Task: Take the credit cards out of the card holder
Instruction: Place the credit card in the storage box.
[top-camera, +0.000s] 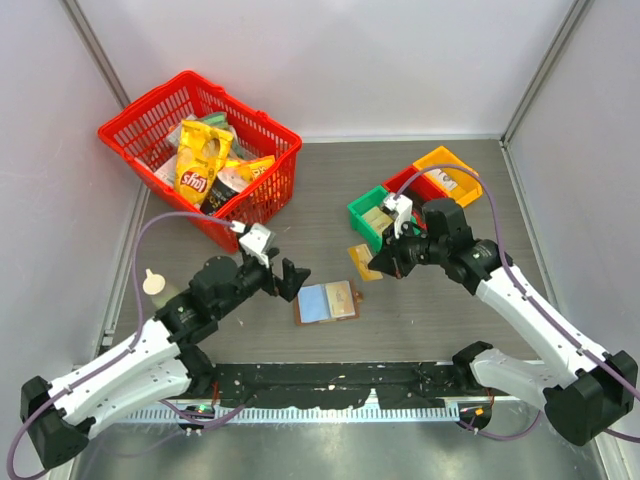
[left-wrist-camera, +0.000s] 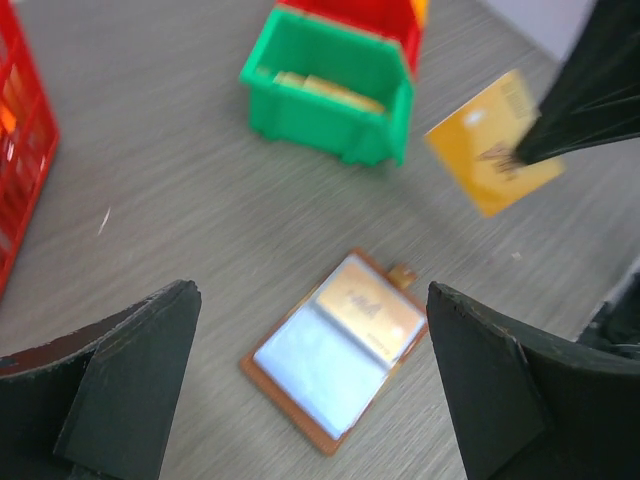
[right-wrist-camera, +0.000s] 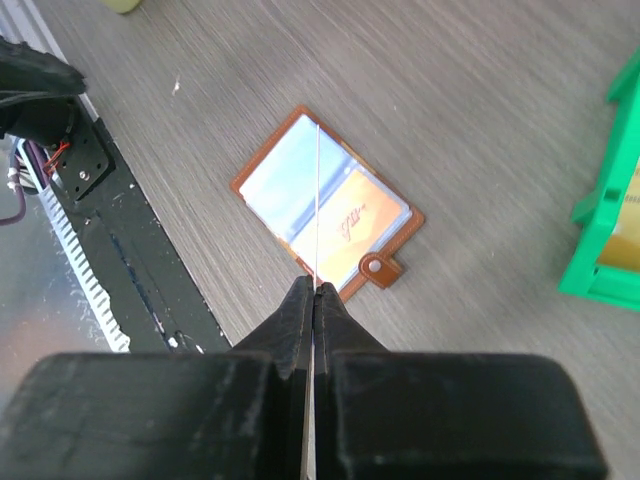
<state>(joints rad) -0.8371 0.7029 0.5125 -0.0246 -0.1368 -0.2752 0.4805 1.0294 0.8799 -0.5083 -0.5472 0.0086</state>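
Right gripper (top-camera: 383, 262) is clamped tight on one credit card (left-wrist-camera: 490, 145), just far-right of the card holder (top-camera: 327, 301), which lies open flat at table centre. Left gripper (top-camera: 290, 278), jaws fully spread and empty, sits just left of it.

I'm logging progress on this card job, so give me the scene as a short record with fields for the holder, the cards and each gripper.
card holder: lying open, inner faces up
card in holder: one, in the panel on the tab side; the other panel looks empty
left gripper: open, holding nothing, beside the holder
right gripper: shut on a credit card, held clear of the holder
green bin: tan cards inside
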